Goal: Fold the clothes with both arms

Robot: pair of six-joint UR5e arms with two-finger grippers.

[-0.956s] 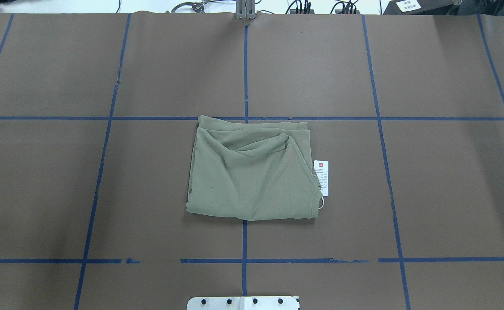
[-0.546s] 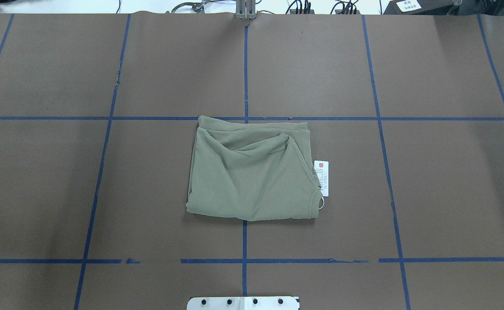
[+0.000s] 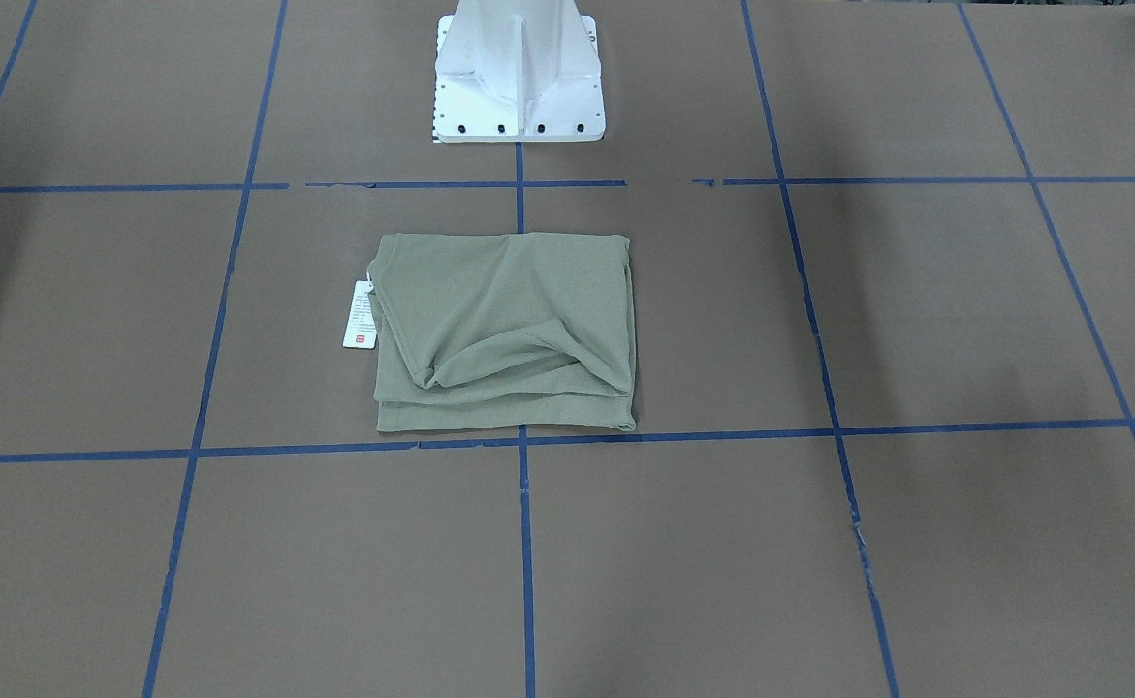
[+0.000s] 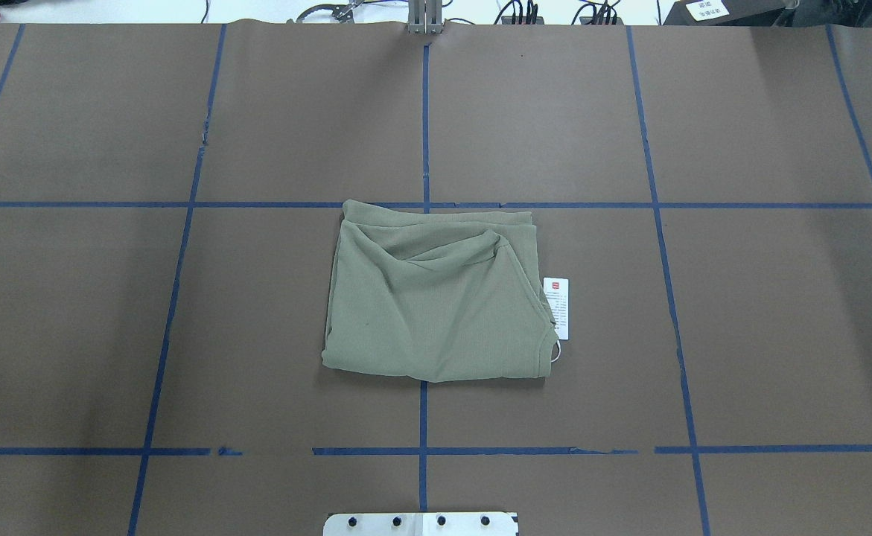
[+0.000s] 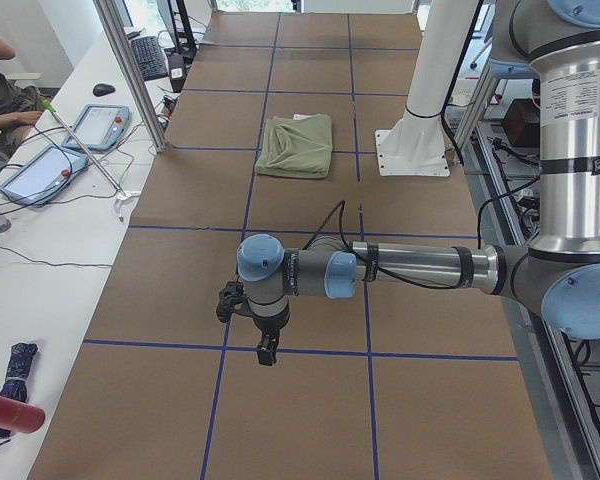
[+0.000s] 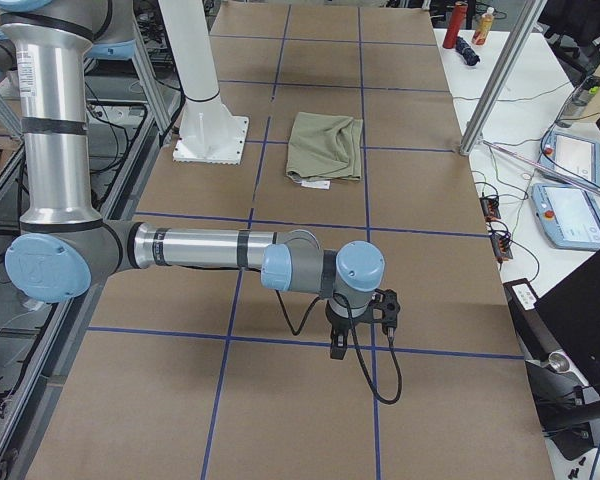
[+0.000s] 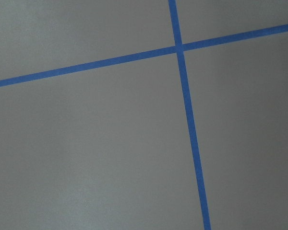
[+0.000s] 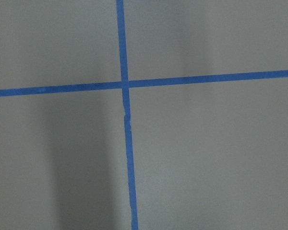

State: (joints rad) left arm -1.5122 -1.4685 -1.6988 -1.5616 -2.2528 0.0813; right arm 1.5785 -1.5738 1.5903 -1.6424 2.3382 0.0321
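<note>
The clothes [image 4: 436,298] are one sage-green shirt, folded into a compact rectangle in the middle of the brown table, also visible in the front-facing view [image 3: 504,330]. Its white hang tag [image 4: 556,307] sticks out on the side. Both arms hang far off the shirt at the table's two ends. The left gripper [image 5: 265,352] shows only in the exterior left view and the right gripper [image 6: 337,348] only in the exterior right view, each pointing down above a blue tape crossing. I cannot tell whether either is open or shut. Both wrist views show only bare table and tape.
The white pedestal base [image 3: 519,68] stands just behind the shirt. Blue tape lines [image 4: 424,112] grid the table. A side desk with tablets [image 5: 98,125] and a seated person [image 5: 0,95] runs along the far edge; a metal post [image 6: 485,85] rises there.
</note>
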